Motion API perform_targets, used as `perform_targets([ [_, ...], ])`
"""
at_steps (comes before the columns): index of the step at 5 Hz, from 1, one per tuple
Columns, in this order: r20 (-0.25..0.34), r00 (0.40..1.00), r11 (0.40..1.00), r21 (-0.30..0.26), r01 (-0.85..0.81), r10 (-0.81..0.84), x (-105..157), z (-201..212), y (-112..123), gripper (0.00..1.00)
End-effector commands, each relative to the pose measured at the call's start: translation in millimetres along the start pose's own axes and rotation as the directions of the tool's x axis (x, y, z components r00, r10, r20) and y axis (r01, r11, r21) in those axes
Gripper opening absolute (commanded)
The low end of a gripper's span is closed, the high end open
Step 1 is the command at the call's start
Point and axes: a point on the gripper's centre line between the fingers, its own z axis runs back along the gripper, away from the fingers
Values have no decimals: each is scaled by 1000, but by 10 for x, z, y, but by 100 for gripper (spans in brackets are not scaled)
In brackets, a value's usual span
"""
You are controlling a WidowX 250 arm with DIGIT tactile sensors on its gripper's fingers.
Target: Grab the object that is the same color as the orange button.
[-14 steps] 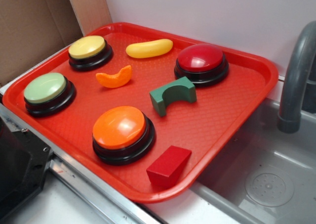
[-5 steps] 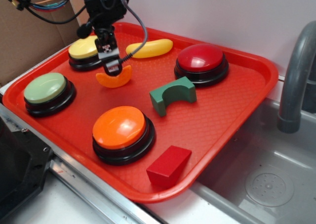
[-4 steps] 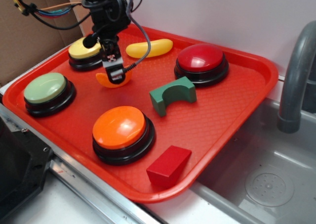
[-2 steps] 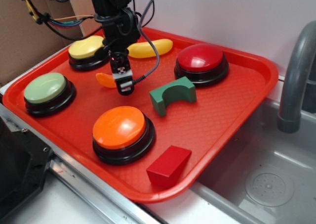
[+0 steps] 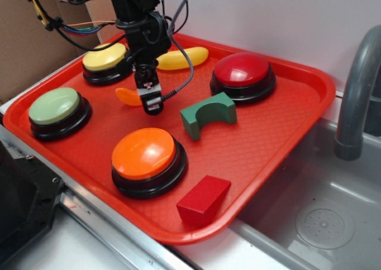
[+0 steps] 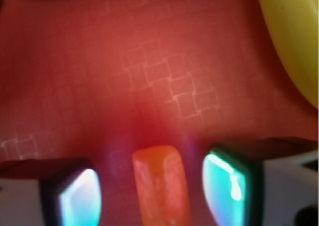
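One orange crescent (image 6: 160, 183) lies between the open jaws, among four dome buttons and three other pieces.

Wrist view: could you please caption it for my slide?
Open claw straddling the orange crescent on the red tray.

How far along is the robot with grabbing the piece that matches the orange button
Done: the gripper is down at the orange crescent, the match for the orange button. In hand: the wrist view shows the crescent between the open fingers, with gaps either side. Left: closing and lifting it off the red tray.
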Motion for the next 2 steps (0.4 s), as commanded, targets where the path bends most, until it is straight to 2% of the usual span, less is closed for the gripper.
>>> perform_targets([
  [1, 19, 1000, 998, 61, -4, 3, 120, 121, 15, 0],
  [2, 6, 1000, 995, 97, -6, 5, 117, 147, 17, 0],
])
